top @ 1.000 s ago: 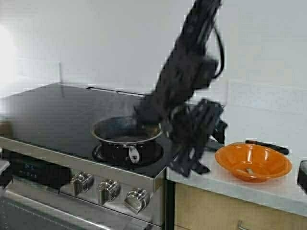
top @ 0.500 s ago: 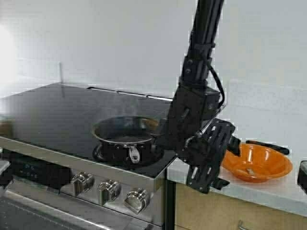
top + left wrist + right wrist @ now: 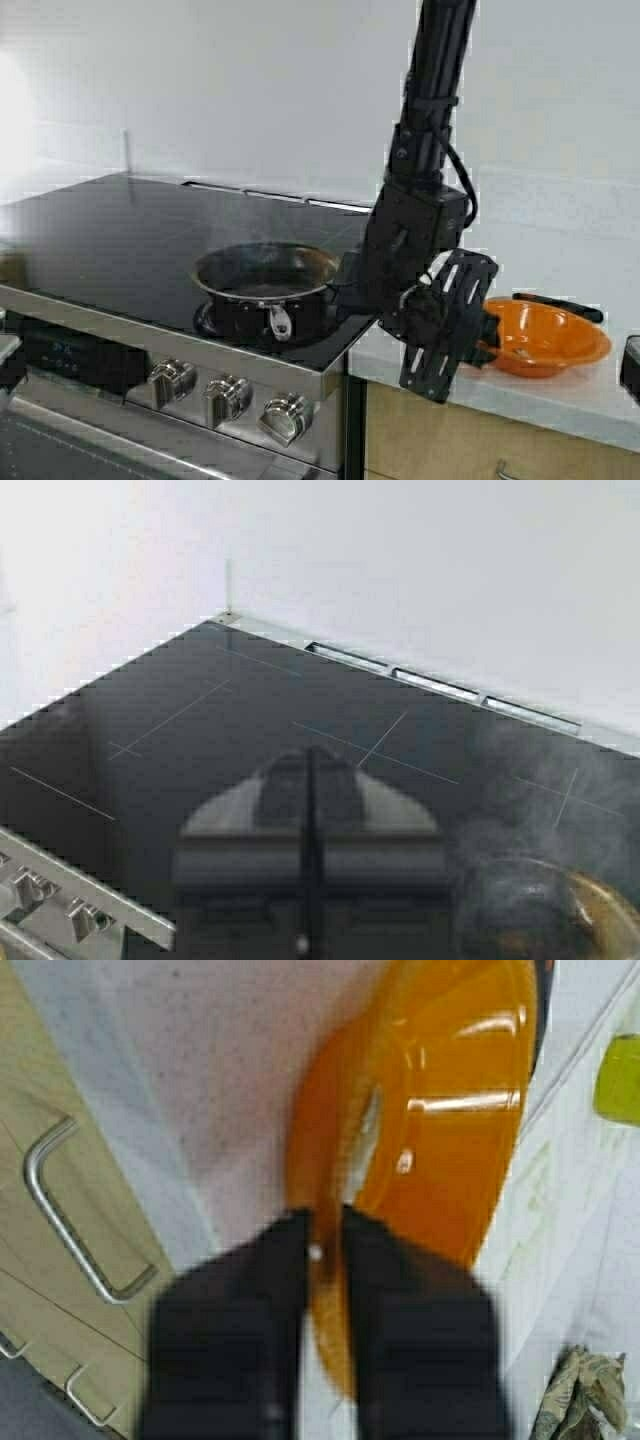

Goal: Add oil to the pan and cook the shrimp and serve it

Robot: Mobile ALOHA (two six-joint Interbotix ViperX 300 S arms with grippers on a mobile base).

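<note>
The steel pan sits on the black stovetop, steaming; its rim also shows in the left wrist view. My right gripper is down at the counter, closing on the near rim of the orange bowl. A pale sliver lies inside that bowl; I cannot tell whether it is the shrimp. The yellow-green oil shows at the edge of the right wrist view. My left gripper hovers shut and empty over the stovetop, left of the pan.
A black utensil lies behind the bowl. Stove knobs line the front edge. A cabinet handle sits below the white counter. A crumpled cloth lies on the counter beyond the bowl.
My right arm has swung from above the pan to the right and down, and its gripper is now closing on the orange bowl's rim. Pan and left gripper have stayed put.
</note>
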